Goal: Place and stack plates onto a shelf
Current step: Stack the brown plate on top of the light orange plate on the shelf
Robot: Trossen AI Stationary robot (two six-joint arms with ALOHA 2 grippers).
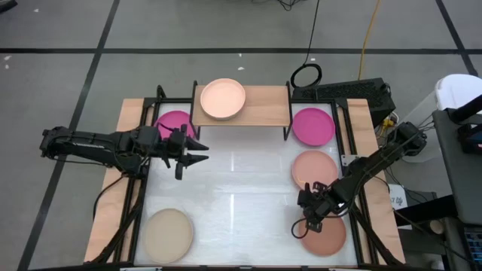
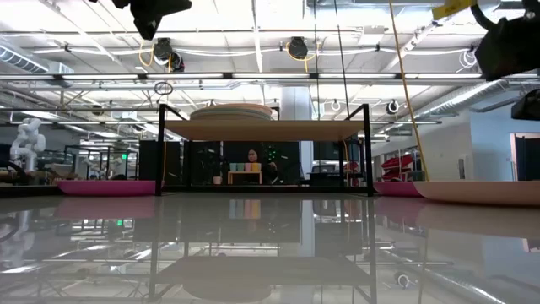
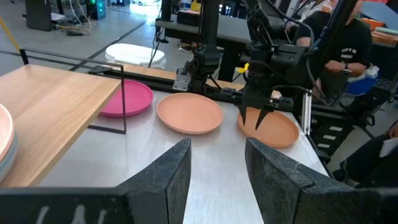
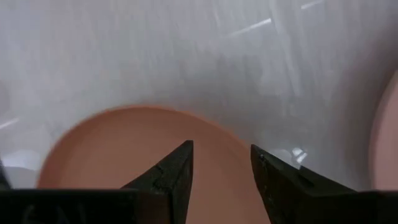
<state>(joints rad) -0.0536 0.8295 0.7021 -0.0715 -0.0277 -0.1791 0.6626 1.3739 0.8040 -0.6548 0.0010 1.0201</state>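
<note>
Matte, shallow and rigid-looking, the plates should be light and stiff, with little for a finger to catch except the thin raised rim. A pinch across the rim at the edge nearest the gripper looks the only workable hold; the smooth glossy table (image 1: 241, 181) gives scant friction, so a plate may slide when nudged.

Count, high view: six locations show plates.
- One stack on the shelf (image 1: 267, 105), pale pink plate (image 1: 222, 98) uppermost; the left wrist view shows a bluish edge beneath it, so at least two are stacked. The exact number cannot be told.
- Two magenta plates: one (image 1: 175, 122) on the table by the shelf's left end, partly under it, and one (image 1: 312, 126) beside its right end.
- One peach plate (image 1: 314, 167) on the right side of the table.
- One reddish-brown plate (image 1: 325, 235) near the front right corner.
- One beige plate (image 1: 169, 235) near the front left corner.

Right gripper (image 1: 307, 220): hangs over the inner edge of the reddish-brown plate, pointing down, jaws apart, with the plate's rim passing below the tips in its wrist view. Contact is not evident; nothing is held.

Left gripper (image 1: 197, 153): above the table's left centre, just in front of the left magenta plate, jaws apart and empty, aimed across the table.

Shelf count: one. Arms: two.
</note>
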